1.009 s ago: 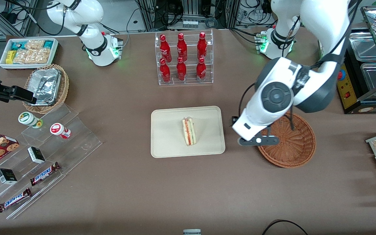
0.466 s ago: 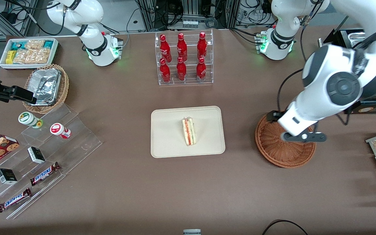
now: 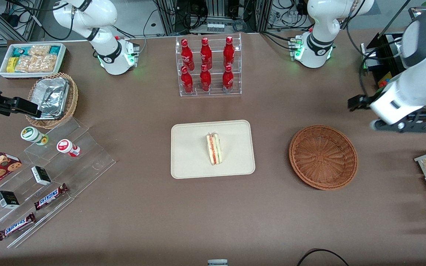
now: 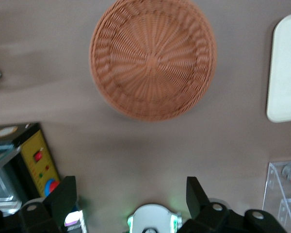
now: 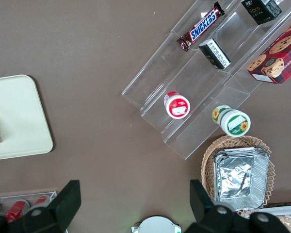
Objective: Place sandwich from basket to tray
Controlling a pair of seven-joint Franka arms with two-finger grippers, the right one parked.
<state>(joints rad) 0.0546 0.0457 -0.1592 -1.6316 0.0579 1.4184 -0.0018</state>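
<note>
You have the brown table [image 3: 131, 221] as the biggest surface, with the flat cream-beige rectangular tray [image 3: 190, 155] at its middle. The round reddish-brown woven wicker basket [image 3: 323, 157] sits well apart from the tray, toward the working arm's end of the table, and it holds nothing. The clear acrylic rack [image 3: 210, 65] with 6 red bottles stands farther from the front camera than the tray. The tan wicker basket [image 3: 72, 98] with silver foil containers lies toward the parked arm's end.

Your left gripper [image 4: 131, 199] hangs above bare table, off the reddish-brown basket's edge toward the working arm's end and a little farther from the front camera than it. In the left wrist view its 2 fingers [image 4: 63, 200] stand wide apart with nothing between them.

The small triangular wedge sandwich [image 3: 214, 149] of pale bread with red and green layers lies on the tray, near its centre.
</note>
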